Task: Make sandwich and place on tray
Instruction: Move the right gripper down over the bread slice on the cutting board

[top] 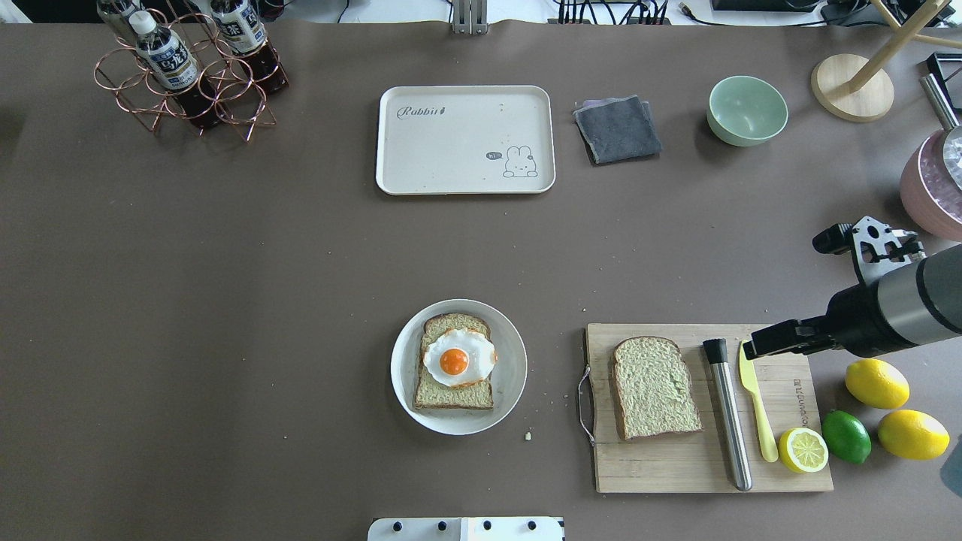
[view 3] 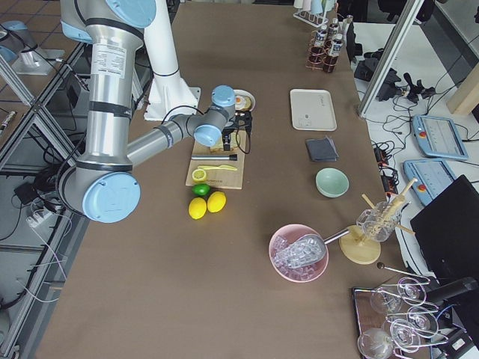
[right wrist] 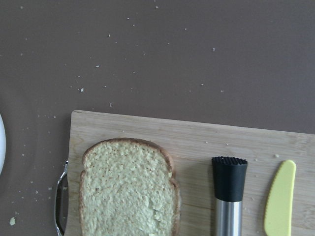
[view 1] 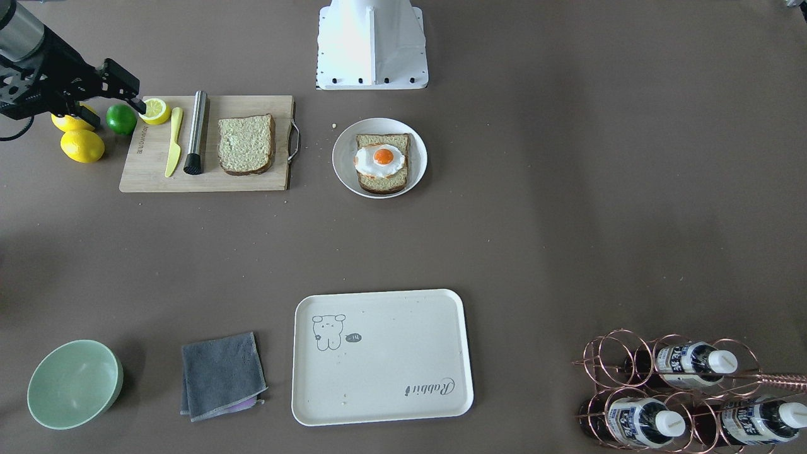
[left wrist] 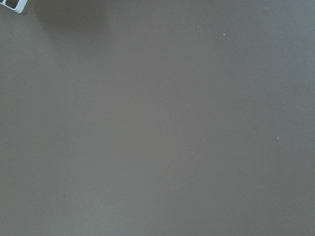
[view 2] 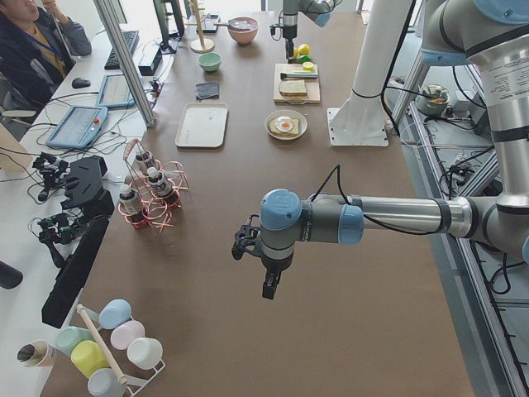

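Egg-topped brown-crusted bread slice (top: 454, 363) on round white plate (top: 514, 370), 6 o'clock from cream rectangular tray (top: 451, 150); plain slice (top: 654, 388) on wooden cutting board (top: 676, 467), plate's 3 o'clock. Right gripper (top: 751, 349) seemingly above board; its fingers far apart; finger spacing of left gripper (view 2: 270, 289): cannot tell.

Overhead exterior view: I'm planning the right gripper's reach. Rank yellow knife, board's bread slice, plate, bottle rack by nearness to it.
1. Yellow knife, at the right gripper tip.
2. Bread slice, on the board, left part.
3. Plate, mid-table.
4. Bottle rack, far left corner.
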You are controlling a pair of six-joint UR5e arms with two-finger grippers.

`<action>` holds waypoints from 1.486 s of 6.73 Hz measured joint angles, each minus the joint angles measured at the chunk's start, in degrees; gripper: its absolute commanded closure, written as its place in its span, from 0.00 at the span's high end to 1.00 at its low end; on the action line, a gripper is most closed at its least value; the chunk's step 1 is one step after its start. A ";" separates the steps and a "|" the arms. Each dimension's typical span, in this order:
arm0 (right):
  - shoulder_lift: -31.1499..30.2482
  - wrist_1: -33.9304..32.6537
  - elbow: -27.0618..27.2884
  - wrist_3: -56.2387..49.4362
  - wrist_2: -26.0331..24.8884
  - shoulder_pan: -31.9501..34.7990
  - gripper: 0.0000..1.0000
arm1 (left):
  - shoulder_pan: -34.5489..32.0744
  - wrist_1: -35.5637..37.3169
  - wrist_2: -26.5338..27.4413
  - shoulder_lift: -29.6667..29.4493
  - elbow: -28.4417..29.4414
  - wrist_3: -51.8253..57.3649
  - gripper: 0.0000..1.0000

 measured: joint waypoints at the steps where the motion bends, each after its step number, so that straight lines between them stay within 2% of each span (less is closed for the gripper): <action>1: 1.70 0.14 -0.89 2.72 -2.62 -2.73 0.70 | 0.00 0.01 0.00 0.00 -0.03 0.00 0.98; 6: 3.04 4.26 -6.91 4.79 -6.61 -8.19 0.68 | 0.00 0.02 0.00 -0.06 0.10 -0.15 0.98; 7: 2.80 4.40 -7.05 4.77 -6.73 -8.40 0.58 | 0.00 0.02 0.00 -0.15 0.09 -0.17 0.97; 8: 2.63 4.42 -7.21 4.76 -6.85 -8.49 0.22 | 0.00 0.02 0.00 -0.35 0.08 -0.17 0.98; 9: 2.53 4.40 -7.31 4.78 -6.92 -8.52 0.00 | 0.00 0.02 -0.02 -0.56 0.00 -0.18 0.98; 10: 2.54 4.41 -7.32 4.82 -6.97 -8.54 0.00 | 0.00 0.02 -0.06 -0.65 -0.08 -0.18 0.98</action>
